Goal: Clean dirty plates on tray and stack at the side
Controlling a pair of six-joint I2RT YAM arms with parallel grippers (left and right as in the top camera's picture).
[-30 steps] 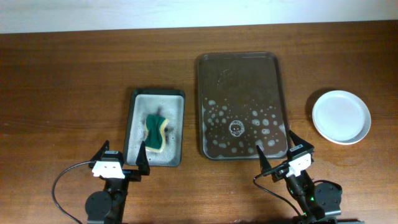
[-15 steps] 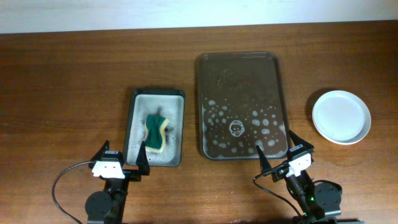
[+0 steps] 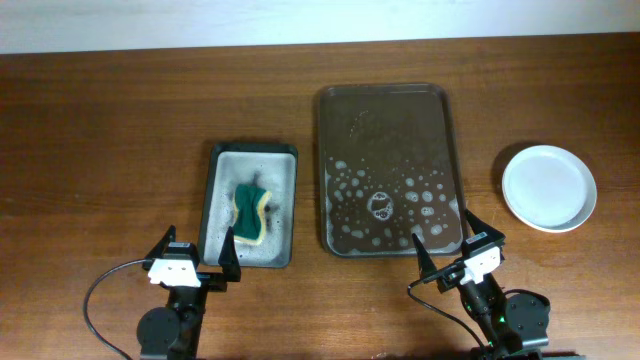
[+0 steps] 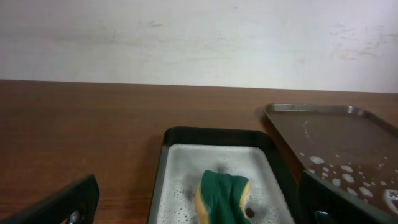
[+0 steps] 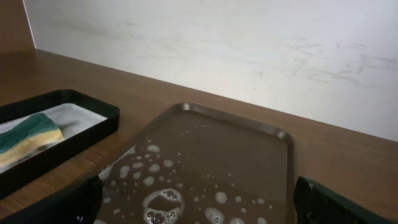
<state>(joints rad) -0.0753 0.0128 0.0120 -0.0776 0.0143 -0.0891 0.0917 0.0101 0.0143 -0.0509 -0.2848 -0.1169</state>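
Observation:
The dark brown tray (image 3: 388, 110) lies in the middle of the table with soap bubbles on it and no plate on it; it also shows in the right wrist view (image 5: 249, 143) and the left wrist view (image 4: 329, 127). White plates (image 3: 549, 187) sit stacked on the table to the tray's right; I cannot tell how many. My left gripper (image 3: 196, 256) is open and empty at the front edge, near the sponge tray. My right gripper (image 3: 453, 242) is open and empty at the tray's front right corner.
A smaller black sponge tray (image 3: 222, 160) with foam holds a green and yellow sponge (image 3: 251, 211), left of the brown tray; both show in the left wrist view (image 4: 222, 194). A white wall runs along the table's far edge.

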